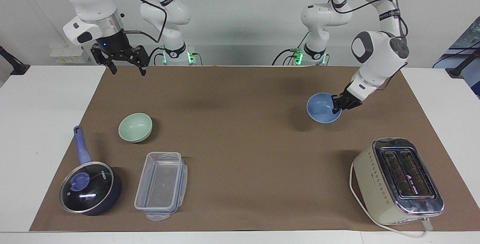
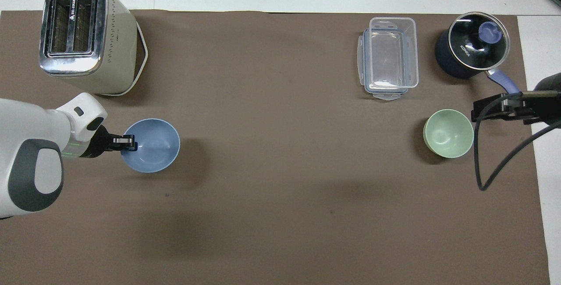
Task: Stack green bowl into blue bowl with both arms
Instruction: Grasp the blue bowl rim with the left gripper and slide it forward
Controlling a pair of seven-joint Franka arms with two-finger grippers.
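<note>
Gripping the blue bowl [image 1: 323, 107] by its rim, the left gripper [image 1: 339, 105] holds it tilted, off the mat, its shadow apart: judged a carry grip. The right gripper [image 1: 126, 59] waits, fingers spread, high over the mat's edge.

Overhead: the green bowl [image 2: 448, 133] sits just beside the right gripper [image 2: 499, 110]; bare mat lies between the bowls, the toaster [image 2: 83, 35] nearby.

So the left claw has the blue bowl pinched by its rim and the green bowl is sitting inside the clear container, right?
Not quite. The left claw does pinch the blue bowl by its rim, but the facing view shows the green bowl on the brown mat, beside the clear container.
</note>
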